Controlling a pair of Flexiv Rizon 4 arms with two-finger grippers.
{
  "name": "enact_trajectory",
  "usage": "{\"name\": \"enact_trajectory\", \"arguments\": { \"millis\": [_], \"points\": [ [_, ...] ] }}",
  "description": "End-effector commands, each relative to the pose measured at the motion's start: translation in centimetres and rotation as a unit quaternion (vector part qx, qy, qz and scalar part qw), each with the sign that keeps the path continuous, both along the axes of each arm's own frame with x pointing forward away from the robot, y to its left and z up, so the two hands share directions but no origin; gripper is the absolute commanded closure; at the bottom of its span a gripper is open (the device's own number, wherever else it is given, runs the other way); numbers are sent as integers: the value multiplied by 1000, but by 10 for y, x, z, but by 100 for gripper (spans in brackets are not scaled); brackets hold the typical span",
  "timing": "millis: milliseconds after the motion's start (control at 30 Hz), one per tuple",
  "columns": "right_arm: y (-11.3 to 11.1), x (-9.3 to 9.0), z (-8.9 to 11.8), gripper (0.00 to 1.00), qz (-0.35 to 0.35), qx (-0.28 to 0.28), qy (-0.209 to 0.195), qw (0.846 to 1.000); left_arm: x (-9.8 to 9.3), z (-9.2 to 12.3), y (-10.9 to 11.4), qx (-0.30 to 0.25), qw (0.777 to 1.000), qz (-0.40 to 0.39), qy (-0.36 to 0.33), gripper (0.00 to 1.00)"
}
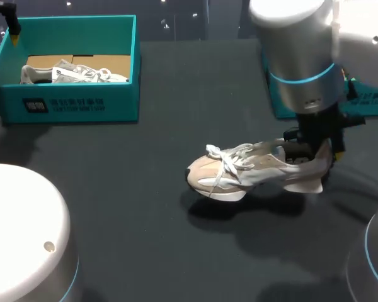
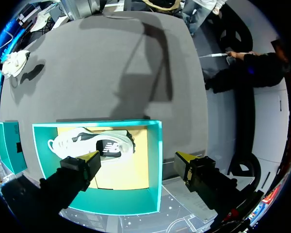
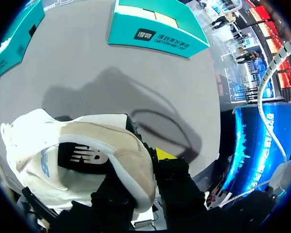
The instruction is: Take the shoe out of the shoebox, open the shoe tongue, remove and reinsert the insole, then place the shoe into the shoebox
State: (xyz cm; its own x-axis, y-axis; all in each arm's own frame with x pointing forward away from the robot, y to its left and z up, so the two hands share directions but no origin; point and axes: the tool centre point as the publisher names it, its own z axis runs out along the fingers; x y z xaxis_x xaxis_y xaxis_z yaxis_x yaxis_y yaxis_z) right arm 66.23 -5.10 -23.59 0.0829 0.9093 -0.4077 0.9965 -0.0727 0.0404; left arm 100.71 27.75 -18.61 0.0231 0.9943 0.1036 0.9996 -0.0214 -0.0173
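A beige and white shoe [image 1: 252,171] with loose white laces hangs low over the middle of the dark table, toe pointing left. My right gripper [image 1: 321,160] is shut on its heel collar. In the right wrist view one finger is inside the shoe [image 3: 87,155] and one yellow fingertip [image 3: 165,154] is outside the heel. The teal shoebox [image 1: 75,104] stands at the far left with a second white shoe [image 1: 75,74] lying inside. My left gripper [image 2: 138,162] hovers open over that shoebox's [image 2: 155,165] edge, above the white shoe [image 2: 92,143].
A second teal box [image 1: 365,100] sits at the far right behind my right arm, also seen ahead of the right gripper as a teal box [image 3: 155,31]. Bare dark table [image 1: 145,207] spreads around the held shoe.
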Motion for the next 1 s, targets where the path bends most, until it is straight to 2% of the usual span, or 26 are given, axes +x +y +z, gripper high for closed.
{"name": "enact_trajectory", "arguments": {
  "millis": [33, 200, 467, 1000],
  "points": [
    [4, -8, -17, 100, 3, 4, -3, 1000, -1, 0, 1, 0, 1000, -1, -1, 0],
    [10, -16, -34, 100, 3, 13, 2, 1000, -1, 0, 1, 0, 1000, -1, -1, 0],
    [16, -22, -49, 100, -11, 16, -3, 1000, -1, 0, 1, 0, 1000, -1, -1, 0],
    [34, -10, -90, 100, -18, 24, 11, 999, -1, 0, 1, 0, 1000, -1, -1, 0]
  ]
}}
